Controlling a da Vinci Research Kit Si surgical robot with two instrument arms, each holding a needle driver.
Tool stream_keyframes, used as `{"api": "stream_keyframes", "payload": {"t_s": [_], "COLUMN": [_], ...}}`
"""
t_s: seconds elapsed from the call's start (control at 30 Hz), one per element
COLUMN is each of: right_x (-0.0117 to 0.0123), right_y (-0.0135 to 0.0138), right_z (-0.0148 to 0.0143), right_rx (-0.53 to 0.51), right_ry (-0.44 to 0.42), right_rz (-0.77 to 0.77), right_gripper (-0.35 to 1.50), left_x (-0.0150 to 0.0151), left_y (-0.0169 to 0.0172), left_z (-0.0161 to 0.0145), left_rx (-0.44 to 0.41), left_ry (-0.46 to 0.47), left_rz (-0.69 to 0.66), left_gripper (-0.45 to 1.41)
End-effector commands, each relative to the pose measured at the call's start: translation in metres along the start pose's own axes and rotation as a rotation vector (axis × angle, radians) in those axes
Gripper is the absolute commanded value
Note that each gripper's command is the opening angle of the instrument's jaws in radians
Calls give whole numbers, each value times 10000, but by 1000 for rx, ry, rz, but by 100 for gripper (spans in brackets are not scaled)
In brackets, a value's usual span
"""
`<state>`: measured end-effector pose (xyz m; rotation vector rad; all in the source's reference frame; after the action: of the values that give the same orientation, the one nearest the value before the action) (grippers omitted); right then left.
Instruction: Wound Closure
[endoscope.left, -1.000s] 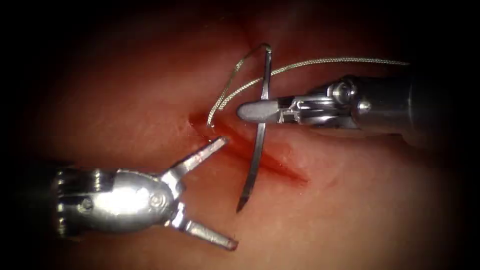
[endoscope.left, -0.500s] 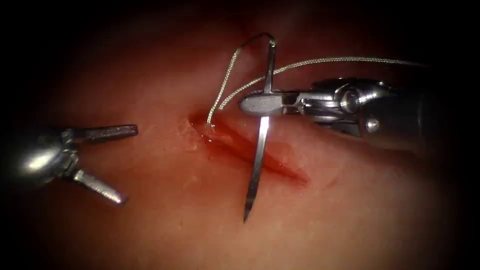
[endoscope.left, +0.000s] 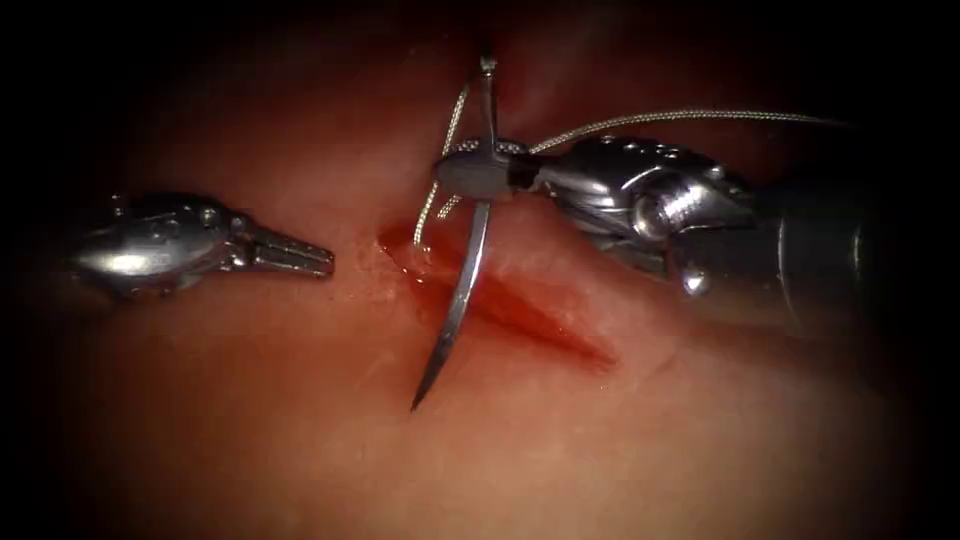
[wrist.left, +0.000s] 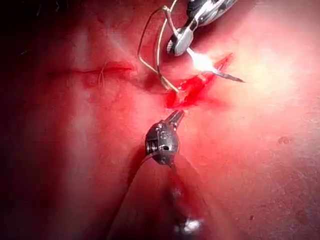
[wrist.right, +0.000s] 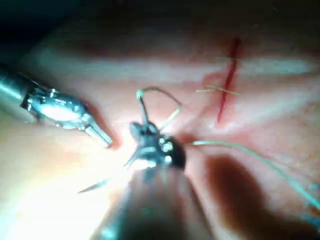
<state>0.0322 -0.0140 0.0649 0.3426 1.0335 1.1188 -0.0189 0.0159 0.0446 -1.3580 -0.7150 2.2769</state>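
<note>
Jaws of my right tool (endoscope.left: 478, 172) pinch needle (endoscope.left: 455, 305) near its thread end; long axis runs down across cut (endoscope.left: 520, 315), tip free left of cut. My left tool (endoscope.left: 300, 258) pressed together, empty, farther left of cut.

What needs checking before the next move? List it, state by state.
1. Right tool grips the needle near its thread end: ok.
2. Needle free of the tissue, tip above the cut's left side: ok.
3. Left tool shut, holds nothing: ok.
4. Thread enters the tissue at the cut's upper end: ok.
5. Thread clear of the right tool: cannot tell.
</note>
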Motion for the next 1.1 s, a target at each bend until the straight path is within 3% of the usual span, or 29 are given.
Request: {"api": "stream_keyframes", "payload": {"t_s": [0.03, 0.33, 0.73, 1.1], "right_x": [-1, 0, 1, 0], "right_y": [3, 7, 7, 6], "right_z": [7, 5, 5, 6], "right_rx": [-15, -65, -69, -71], "right_ry": [4, 11, 15, 13], "right_rz": [-21, -119, -193, -264], "right_gripper": [-35, -35, -35, -35], "left_x": [0, 19, -9, -3], "left_y": [-5, -11, -19, -54], "left_z": [15, 53, 67, 81], "left_rx": [-8, -45, -64, -71], "left_ry": [1, 0, -95, -148], "left_rz": [3, 14, 2, 3], "left_gripper": [-13, -22, -23, -27]}}
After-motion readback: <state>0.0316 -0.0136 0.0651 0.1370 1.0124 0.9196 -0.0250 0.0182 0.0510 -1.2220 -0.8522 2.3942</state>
